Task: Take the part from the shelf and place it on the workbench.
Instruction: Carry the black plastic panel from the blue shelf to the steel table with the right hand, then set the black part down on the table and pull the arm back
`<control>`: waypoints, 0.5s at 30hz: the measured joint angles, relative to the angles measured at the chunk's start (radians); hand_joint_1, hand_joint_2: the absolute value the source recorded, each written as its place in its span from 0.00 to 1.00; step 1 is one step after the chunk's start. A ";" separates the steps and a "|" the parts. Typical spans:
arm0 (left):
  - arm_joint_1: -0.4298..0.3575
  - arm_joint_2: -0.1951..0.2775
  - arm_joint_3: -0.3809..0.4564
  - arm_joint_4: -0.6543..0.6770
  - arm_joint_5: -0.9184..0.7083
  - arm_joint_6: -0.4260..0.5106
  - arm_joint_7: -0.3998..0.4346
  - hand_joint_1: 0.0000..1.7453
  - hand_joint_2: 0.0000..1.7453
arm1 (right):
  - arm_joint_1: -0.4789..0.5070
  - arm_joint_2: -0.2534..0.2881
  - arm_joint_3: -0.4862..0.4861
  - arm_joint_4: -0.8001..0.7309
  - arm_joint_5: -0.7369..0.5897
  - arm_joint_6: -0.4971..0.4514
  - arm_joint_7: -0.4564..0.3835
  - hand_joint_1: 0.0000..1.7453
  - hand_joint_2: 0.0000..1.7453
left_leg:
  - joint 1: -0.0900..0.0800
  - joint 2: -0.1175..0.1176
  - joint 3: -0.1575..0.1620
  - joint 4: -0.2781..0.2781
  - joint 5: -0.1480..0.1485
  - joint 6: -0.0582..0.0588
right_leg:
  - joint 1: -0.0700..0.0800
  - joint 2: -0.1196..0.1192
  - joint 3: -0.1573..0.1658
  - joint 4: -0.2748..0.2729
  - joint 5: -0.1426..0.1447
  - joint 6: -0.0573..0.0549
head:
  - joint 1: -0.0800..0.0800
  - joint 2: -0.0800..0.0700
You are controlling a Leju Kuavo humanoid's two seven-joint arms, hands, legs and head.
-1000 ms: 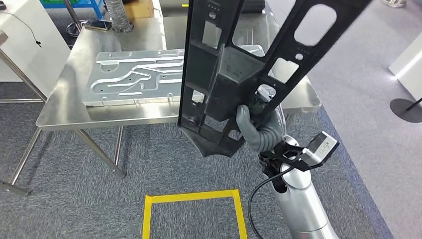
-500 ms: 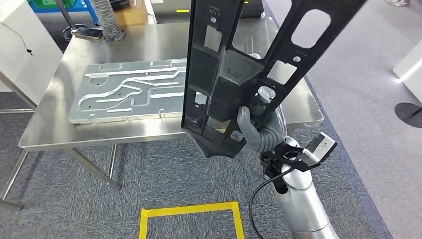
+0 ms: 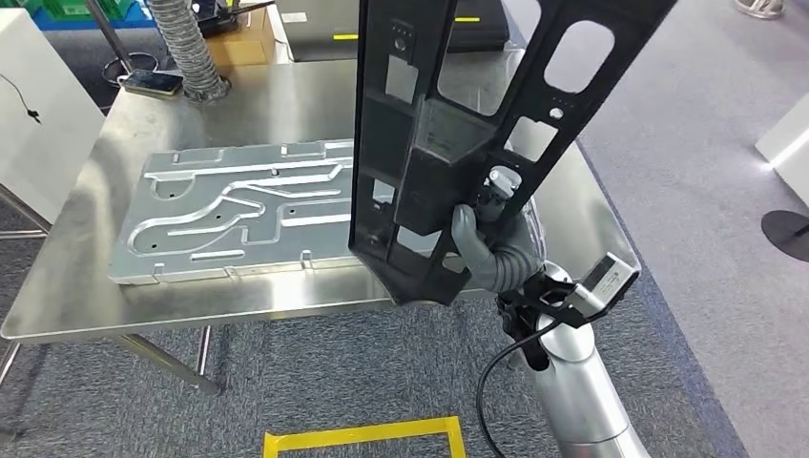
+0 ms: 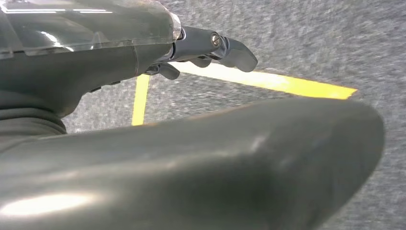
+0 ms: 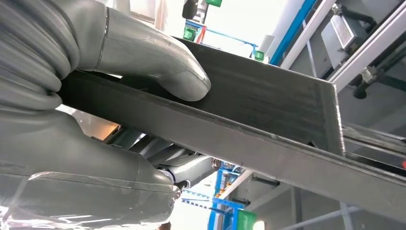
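Observation:
A large black frame-shaped part point(image 3: 429, 124) with several cut-outs stands nearly upright in front of me, and my right hand point(image 3: 491, 253) grips its lower edge. It hangs above the near right side of the steel workbench point(image 3: 286, 91). In the right wrist view the thick grey thumb point(image 5: 158, 57) presses on the part's flat black edge point(image 5: 268, 110), with the fingers wrapped under it. My left hand point(image 4: 95, 67) hangs over the grey carpet, its dark fingers point(image 4: 225, 48) stretched out and holding nothing.
A silver machined plate point(image 3: 238, 215) covers the left and middle of the workbench. At its far end are a ribbed hose point(image 3: 181, 52), a phone point(image 3: 153, 83) and a cardboard box point(image 3: 243, 29). A yellow tape square point(image 3: 363, 439) marks the carpet near my feet.
The whole picture has shifted: the camera has moved closer to the workbench, which now lies lower and nearer. The black part stays in my right hand's grip.

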 joint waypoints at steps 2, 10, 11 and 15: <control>-0.003 -0.001 0.000 0.000 0.000 -0.001 -0.003 0.00 0.00 | -0.002 0.000 -0.004 0.000 0.008 -0.005 0.001 1.00 1.00 | 0.001 -0.001 0.027 -0.010 -0.015 0.009 | -0.005 -0.003 -0.061 0.096 -0.003 0.009 | 0.000 0.000; 0.000 -0.002 0.012 0.000 0.013 0.000 -0.011 0.00 0.00 | -0.057 -0.019 -0.061 0.061 0.301 -0.232 0.057 1.00 1.00 | -0.003 -0.010 0.153 -0.010 -0.121 0.004 | -0.011 -0.007 -0.231 0.025 0.087 0.012 | 0.000 0.000; -0.001 -0.003 0.015 0.000 0.014 0.002 -0.013 0.00 0.00 | -0.084 -0.023 -0.067 0.082 0.408 -0.300 0.085 1.00 1.00 | -0.004 -0.010 0.163 -0.009 -0.134 -0.001 | -0.008 -0.006 -0.232 -0.009 0.145 0.005 | 0.000 0.000; -0.007 -0.003 0.018 0.000 0.012 0.009 -0.025 0.00 0.00 | -0.233 -0.036 -0.063 0.185 0.921 -0.478 0.246 1.00 1.00 | -0.005 -0.009 0.168 0.024 -0.149 -0.021 | -0.007 -0.004 -0.214 -0.034 0.167 -0.023 | 0.000 0.000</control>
